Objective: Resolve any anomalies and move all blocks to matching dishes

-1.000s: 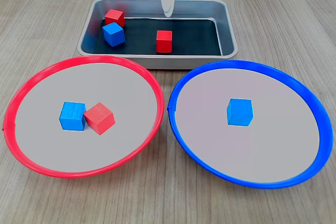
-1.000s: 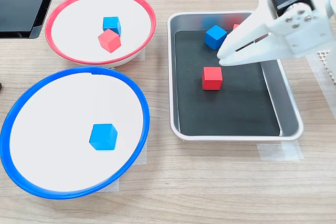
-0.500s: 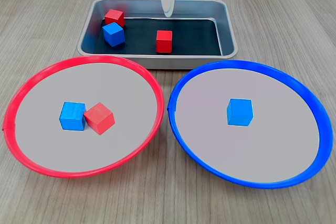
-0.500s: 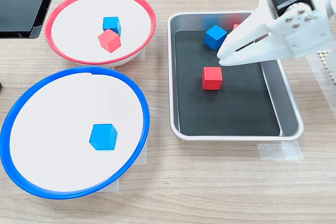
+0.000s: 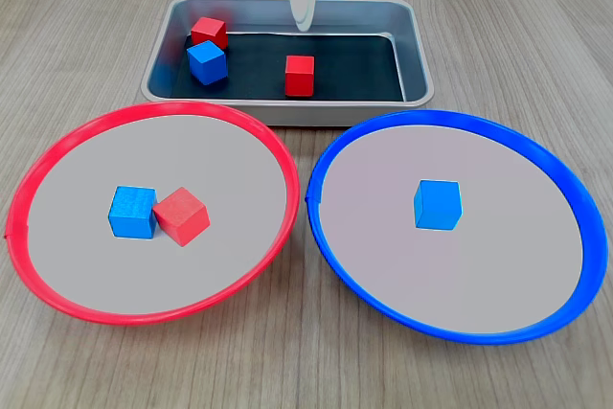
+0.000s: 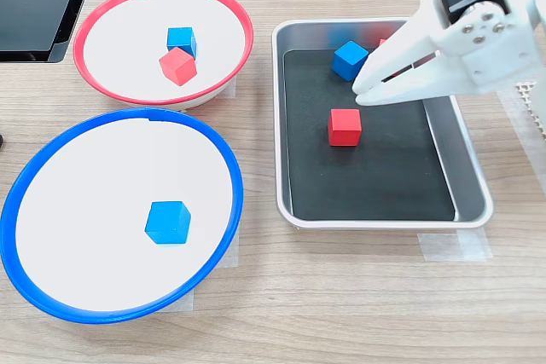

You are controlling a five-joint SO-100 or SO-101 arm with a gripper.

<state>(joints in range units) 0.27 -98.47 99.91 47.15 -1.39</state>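
One blue block [image 5: 438,204] sits correctly in the blue-rimmed dish [image 5: 565,189], but another blue block [image 5: 132,211] lies misplaced beside a red one [image 5: 181,215] in the red-rimmed dish [image 5: 38,170], while three blocks wait in the tray [image 6: 469,176] (gripper [image 6: 365,91] above, nearly closed, holding nothing)

First exterior view: low, close, facing the arm across both dishes. Second exterior view: high, from the side. Both cover tray [image 5: 287,112] [image 6: 294,215], dishes, counter [image 5: 86,35] [image 6: 341,296].

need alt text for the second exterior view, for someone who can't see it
A white gripper hovers over a silver tray holding two red blocks and a blue block. The red-rimmed dish holds one blue and one red block; the blue-rimmed dish holds one blue.
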